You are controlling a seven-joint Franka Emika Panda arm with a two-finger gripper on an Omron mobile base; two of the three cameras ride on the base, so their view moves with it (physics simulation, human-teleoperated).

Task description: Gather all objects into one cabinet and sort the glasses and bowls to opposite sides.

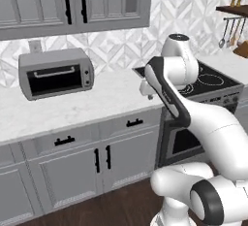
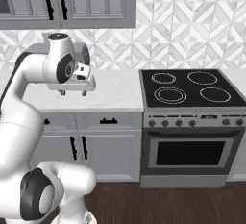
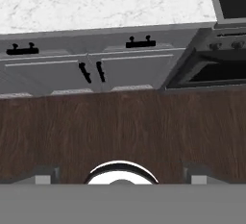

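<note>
Above the floor in front of the counter (image 2: pixel 115 91), pincer (image 2: pixel 71 93) spread wide, empty; fingertips partly cut off

We can read no text, label, brand, number or sign anywhere in these views. The toaster oven (image 1: pixel 56 73) carries no legible marking, the stove's (image 2: pixel 192 93) control panel shows only tiny blurred marks we cannot make out, and the wall cabinet (image 1: pixel 72 4) doors are plain.
</note>
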